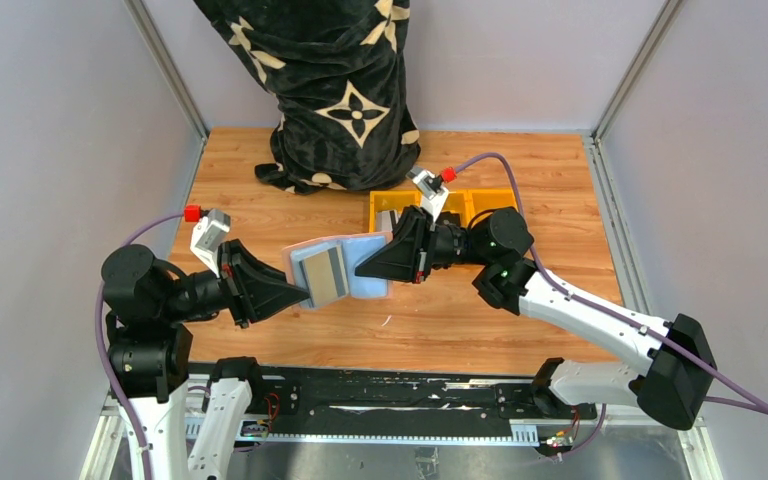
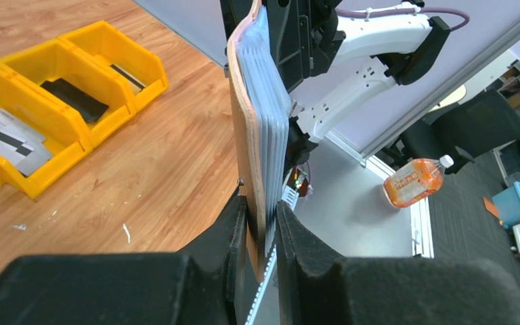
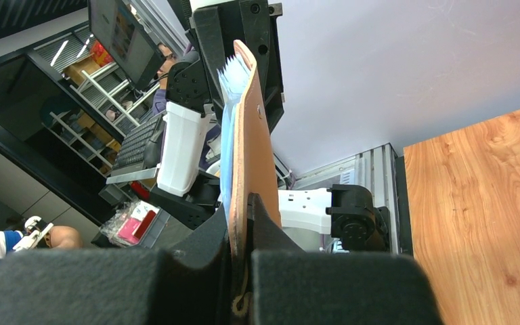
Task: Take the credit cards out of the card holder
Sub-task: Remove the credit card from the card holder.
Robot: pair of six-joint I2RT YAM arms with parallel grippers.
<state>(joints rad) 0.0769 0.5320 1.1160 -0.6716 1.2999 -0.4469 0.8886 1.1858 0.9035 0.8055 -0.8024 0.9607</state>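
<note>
From above, my left gripper (image 1: 303,291) and right gripper (image 1: 363,268) faced each other over the table (image 1: 520,320). The card holder (image 1: 305,248) was held up between them, and one gold-and-grey card among the plastic sleeves (image 1: 323,276) showed on it.

Through my left wrist camera, my narrowed jaws pinched the brown holder's near edge, with the pale blue sleeves stacked against it.

Through my right wrist camera, my jaws were clamped tight on the holder's opposite edge, with the sleeves on its left face.

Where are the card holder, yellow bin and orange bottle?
card holder (image 3: 254,156): right wrist view, brown outer face.
yellow bin (image 2: 61,169): left wrist view, near outer wall.
orange bottle (image 2: 413,181): left wrist view, middle of body.
</note>
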